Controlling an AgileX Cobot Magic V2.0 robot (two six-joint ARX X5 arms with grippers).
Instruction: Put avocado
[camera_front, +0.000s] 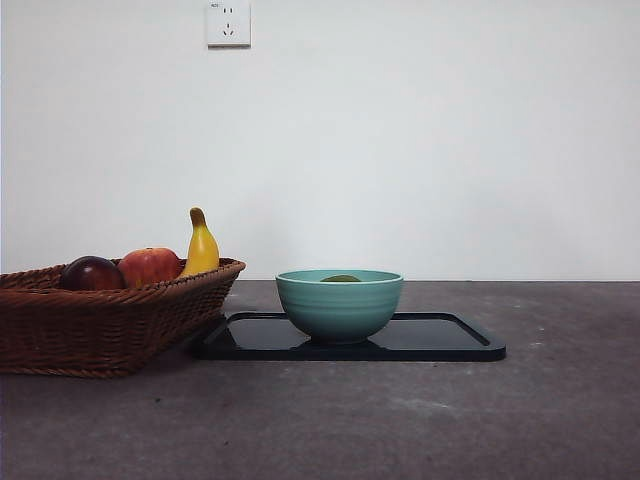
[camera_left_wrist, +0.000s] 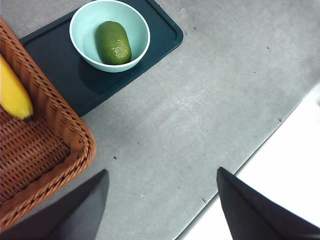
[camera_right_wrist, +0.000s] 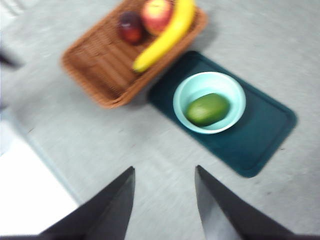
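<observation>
The olive-green avocado (camera_left_wrist: 113, 42) lies inside a light teal bowl (camera_left_wrist: 83, 42) that stands on a dark tray (camera_left_wrist: 60, 75). In the front view only its top (camera_front: 341, 279) shows above the bowl's rim (camera_front: 339, 305). It also shows in the right wrist view (camera_right_wrist: 208, 109). My left gripper (camera_left_wrist: 160, 200) is open and empty, high above the table's near edge, apart from the bowl. My right gripper (camera_right_wrist: 165, 195) is open and empty, high above the bare table, well away from the bowl (camera_right_wrist: 186, 98). Neither gripper shows in the front view.
A brown wicker basket (camera_front: 100, 325) stands left of the tray (camera_front: 440, 340), touching it. It holds a banana (camera_front: 201, 247), a red apple (camera_front: 149, 266) and a dark red-purple fruit (camera_front: 91, 273). The table's edge (camera_left_wrist: 260, 150) runs near the left gripper.
</observation>
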